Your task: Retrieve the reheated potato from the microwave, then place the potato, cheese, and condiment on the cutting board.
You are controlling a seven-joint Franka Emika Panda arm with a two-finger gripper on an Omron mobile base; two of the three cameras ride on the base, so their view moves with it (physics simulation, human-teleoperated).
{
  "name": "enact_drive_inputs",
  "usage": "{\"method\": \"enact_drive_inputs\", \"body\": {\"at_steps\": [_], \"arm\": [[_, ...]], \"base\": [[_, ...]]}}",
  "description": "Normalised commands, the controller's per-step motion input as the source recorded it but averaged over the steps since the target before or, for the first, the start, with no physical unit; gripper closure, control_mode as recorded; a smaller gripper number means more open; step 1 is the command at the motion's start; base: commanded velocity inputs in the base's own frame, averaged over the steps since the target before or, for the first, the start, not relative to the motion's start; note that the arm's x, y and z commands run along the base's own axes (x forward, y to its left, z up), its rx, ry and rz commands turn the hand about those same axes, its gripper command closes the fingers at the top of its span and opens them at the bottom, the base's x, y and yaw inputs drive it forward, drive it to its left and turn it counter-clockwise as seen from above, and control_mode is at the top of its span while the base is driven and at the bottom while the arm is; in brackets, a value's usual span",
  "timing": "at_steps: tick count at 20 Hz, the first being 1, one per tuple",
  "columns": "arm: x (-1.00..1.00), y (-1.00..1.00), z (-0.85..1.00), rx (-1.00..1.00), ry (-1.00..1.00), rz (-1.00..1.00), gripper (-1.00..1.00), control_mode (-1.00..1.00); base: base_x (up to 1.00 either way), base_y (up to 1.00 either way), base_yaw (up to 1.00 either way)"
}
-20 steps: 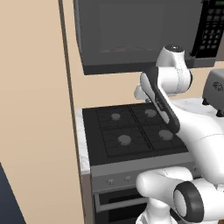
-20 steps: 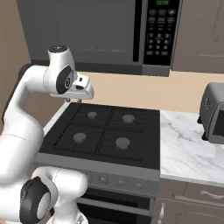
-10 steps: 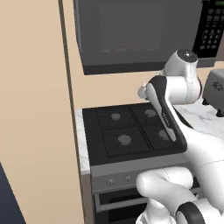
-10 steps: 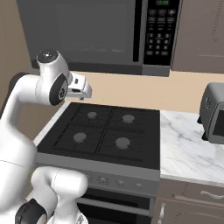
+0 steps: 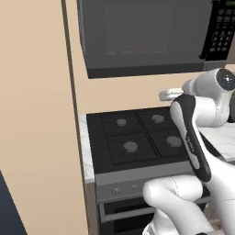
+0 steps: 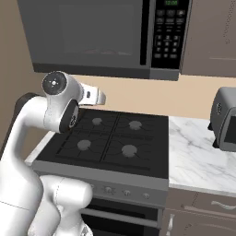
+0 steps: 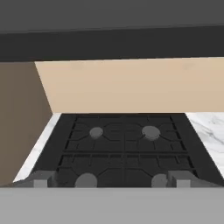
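The microwave (image 5: 147,36) hangs above the stove with its wide door shut. Its black keypad (image 6: 168,32) is on the right, and its dark underside (image 7: 112,43) spans the top of the hand view. My gripper (image 6: 102,97) points at the beige back wall just below the microwave, over the stove's rear burners, and it is also seen in the left base view (image 5: 163,95). In the hand view my gripper (image 7: 111,179) is open, the fingertips (image 7: 41,179) far apart with nothing between them. The potato, cheese, condiment and cutting board are out of view.
A black four-burner stove (image 6: 115,138) lies under the hand. A marble counter (image 6: 193,156) to its right carries a silver toaster oven (image 6: 226,120). A tall beige cabinet panel (image 5: 36,114) walls off the left side.
The arm's elbow has swung sideways and sunk a little. The hand has stayed under the microwave, over the back of the stove.
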Motion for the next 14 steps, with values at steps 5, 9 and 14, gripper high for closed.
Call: {"method": "enact_drive_inputs", "body": {"at_steps": [5,9,14], "arm": [[-0.03,-0.46,0.51,0.08,0.00,0.00,-1.00,-1.00],[-0.06,-0.48,0.52,0.07,0.07,-0.02,-1.00,-1.00],[0.00,-0.47,0.50,0.02,0.11,-0.03,-1.00,-1.00]], "base": [[0.00,0.00,0.00],[0.00,0.00,0.00],[0.00,0.00,0.00]]}}
